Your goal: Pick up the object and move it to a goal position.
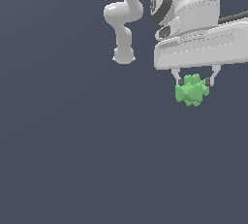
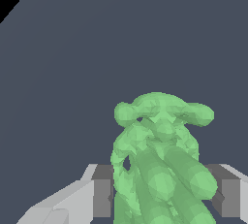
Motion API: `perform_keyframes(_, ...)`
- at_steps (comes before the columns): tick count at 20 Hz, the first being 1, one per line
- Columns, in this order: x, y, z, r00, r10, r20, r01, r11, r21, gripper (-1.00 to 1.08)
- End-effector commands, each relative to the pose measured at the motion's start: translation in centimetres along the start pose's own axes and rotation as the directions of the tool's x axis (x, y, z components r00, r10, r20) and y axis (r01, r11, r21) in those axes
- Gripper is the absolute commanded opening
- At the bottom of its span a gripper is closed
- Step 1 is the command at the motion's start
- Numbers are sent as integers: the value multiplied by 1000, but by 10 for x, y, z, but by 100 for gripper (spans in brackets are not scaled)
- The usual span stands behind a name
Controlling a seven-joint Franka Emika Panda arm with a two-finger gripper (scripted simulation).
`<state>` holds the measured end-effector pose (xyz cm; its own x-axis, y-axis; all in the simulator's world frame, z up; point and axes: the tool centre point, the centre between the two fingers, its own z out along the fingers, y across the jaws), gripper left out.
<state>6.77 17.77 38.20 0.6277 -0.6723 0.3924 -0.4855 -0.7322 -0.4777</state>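
Note:
The object [image 1: 192, 90] is a small bright green, lumpy, ridged thing. It hangs between the two fingers of my white gripper [image 1: 194, 81] at the upper right of the exterior view. The jaws are shut on its upper part and most of it sticks out below the fingertips. In the wrist view the object [image 2: 160, 155] fills the space between the grey pads [image 2: 102, 189], which press on its two sides. I cannot tell from these frames how high it is above the dark surface.
The white arm [image 1: 124, 19] rises behind the gripper toward the top of the exterior view. A flat dark grey surface [image 1: 72, 145] fills the remainder of both views. No goal marker shows.

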Motion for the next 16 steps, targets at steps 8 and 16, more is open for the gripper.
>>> perform_keyframes(8, -5, -62, -75, 994, -29, -107, 43, 990, 134, -100)
perform_keyframes(16, -9, -78, -100, 989, -36, -143, 61, 983, 172, -100)
